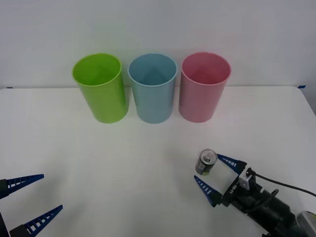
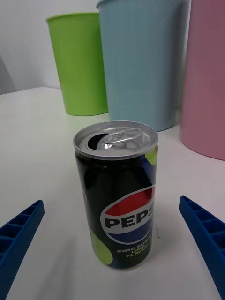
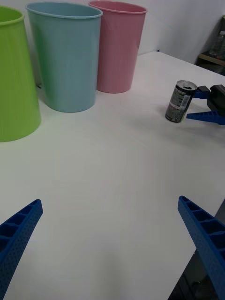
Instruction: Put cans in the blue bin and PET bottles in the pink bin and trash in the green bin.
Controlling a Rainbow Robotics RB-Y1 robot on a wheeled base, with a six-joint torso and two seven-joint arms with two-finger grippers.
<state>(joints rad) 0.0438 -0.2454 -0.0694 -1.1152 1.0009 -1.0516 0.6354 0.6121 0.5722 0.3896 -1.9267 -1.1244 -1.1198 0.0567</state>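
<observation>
Three bins, one can, two grippers, all on a white table (image 1: 148,163).

Left gripper (image 1: 30,202): parked at the near left corner, fingers spread wide, nothing between them.

Green bin (image 1: 101,89): leftmost of the far row, upright.

Blue bin (image 1: 153,89): middle of the row, just beside its neighbours, upright; the can's destination.

Pink bin (image 1: 203,88): rightmost of the row, upright.

Can (image 1: 206,162): small, dark, silver pull-tab top, yellow-green label patches; upright on the table, well in front of the pink bin.

Right gripper (image 1: 216,175): low at the near right, fingers apart, one on each side of the can, neither yet touching it.

Step in hand, as judged: easing the open gripper into position around the can. Handling advice: push in a little further so the ribbed pads meet the can's mid-body, close evenly so it does not tip, lift straight up above rim height, then carry left and away to the blue bin before releasing.
</observation>
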